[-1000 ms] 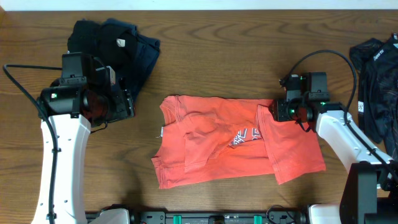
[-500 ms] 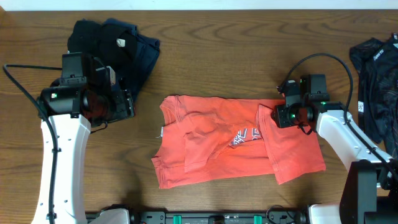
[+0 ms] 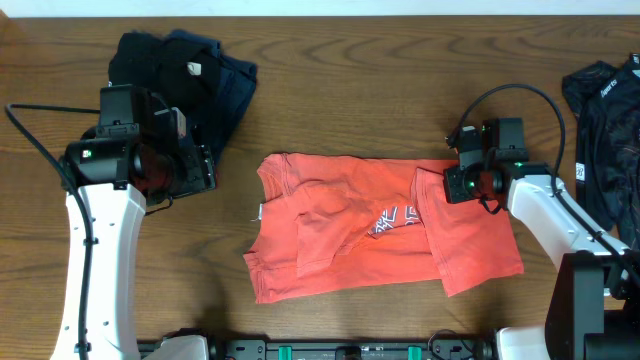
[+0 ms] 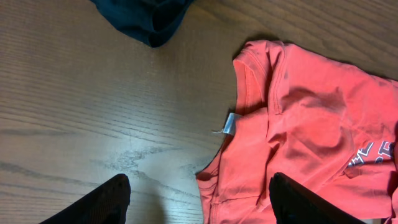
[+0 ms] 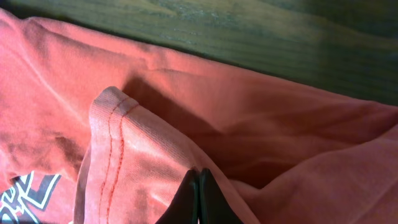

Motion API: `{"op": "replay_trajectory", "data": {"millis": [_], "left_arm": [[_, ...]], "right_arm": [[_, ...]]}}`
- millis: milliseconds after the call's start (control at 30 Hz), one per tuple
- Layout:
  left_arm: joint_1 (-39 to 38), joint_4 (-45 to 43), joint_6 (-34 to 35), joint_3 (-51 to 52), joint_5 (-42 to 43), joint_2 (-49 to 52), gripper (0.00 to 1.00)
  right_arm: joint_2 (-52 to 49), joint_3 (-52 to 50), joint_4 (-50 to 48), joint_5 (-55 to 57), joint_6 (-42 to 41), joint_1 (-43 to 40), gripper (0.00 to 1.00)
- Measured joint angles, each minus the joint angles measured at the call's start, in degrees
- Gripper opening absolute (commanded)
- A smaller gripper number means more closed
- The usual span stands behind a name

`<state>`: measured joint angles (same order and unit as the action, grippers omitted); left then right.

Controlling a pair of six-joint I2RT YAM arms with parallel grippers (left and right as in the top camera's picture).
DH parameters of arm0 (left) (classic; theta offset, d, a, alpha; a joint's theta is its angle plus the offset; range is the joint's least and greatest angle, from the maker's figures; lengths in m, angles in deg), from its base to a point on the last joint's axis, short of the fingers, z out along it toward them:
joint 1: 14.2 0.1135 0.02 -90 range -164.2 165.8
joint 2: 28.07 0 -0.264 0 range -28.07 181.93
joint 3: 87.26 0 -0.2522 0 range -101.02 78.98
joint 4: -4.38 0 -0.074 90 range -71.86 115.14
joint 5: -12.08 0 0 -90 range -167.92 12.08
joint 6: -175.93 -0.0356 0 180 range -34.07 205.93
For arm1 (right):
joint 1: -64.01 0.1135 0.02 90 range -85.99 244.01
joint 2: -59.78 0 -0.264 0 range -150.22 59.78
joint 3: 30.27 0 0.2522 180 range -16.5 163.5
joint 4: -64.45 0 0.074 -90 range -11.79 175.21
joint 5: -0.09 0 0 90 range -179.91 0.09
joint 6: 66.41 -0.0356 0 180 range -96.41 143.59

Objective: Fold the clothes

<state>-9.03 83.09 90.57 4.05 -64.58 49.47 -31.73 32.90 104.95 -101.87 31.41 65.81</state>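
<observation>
The orange-red T-shirt [image 3: 350,230] lies partly folded in the middle of the table, its right side turned over the navy-and-white lettering [image 3: 395,220]. My right gripper [image 3: 450,180] sits at the shirt's upper right edge. In the right wrist view its fingers [image 5: 199,177] are pressed together on a raised fold of the shirt's hem [image 5: 112,124]. My left gripper [image 3: 205,165] is open and empty above bare wood, left of the shirt. In the left wrist view its fingers [image 4: 198,186] straddle the shirt's collar side [image 4: 249,81] with its white tag [image 4: 229,124].
A pile of black and navy garments [image 3: 190,65] lies at the back left, and its edge shows in the left wrist view [image 4: 146,15]. Another black garment [image 3: 605,130] lies at the right edge. The wooden table [image 3: 350,90] runs under everything.
My right gripper has shifted slightly down at the shirt's upper right edge. The left arm has not moved.
</observation>
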Motion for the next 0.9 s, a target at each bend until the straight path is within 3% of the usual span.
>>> {"op": "replay_trajectory", "data": {"millis": [467,900], "left_arm": [[0.0,0.0,0.0,0.0,0.0,0.0,0.74],[0.0,0.0,0.0,0.0,0.0,0.0,0.74]], "right_arm": [[0.1,4.9,2.8,0.0,-0.7,-5.8,0.01],[0.1,4.9,-1.3,0.0,-4.7,-7.4,0.01]]}}
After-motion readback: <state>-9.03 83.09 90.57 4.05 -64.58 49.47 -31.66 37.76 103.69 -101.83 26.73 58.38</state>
